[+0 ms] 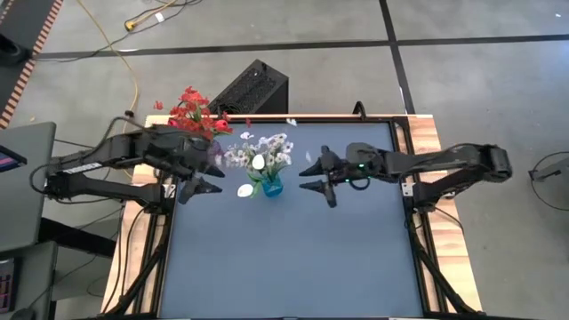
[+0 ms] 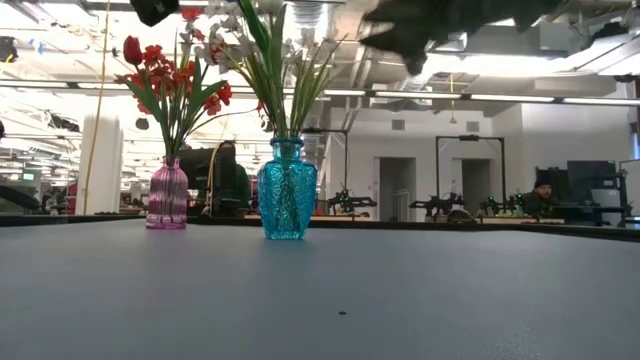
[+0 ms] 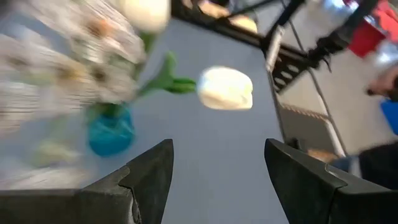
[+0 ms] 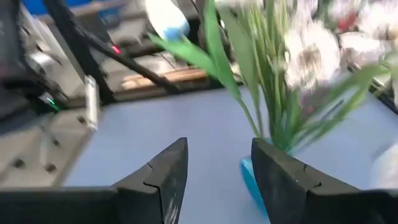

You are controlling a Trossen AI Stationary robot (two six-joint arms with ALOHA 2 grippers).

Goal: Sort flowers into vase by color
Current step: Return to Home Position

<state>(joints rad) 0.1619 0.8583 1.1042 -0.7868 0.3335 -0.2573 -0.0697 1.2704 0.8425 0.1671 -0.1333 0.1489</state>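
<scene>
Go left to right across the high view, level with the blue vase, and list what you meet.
Left gripper, fingers open → drooping white tulip → blue vase → right gripper, fingers open.

The table (image 1: 293, 258) has a dark blue-grey top, with pale wooden edges at the left and right of the high view. Two vases stand upright on it in the upper half of that view. A blue vase (image 1: 271, 188) is near the centre. A pink vase (image 2: 167, 194) is to its left and farther back in the low view. A tiny dark speck (image 2: 342, 313) lies lower in the low view.
</scene>
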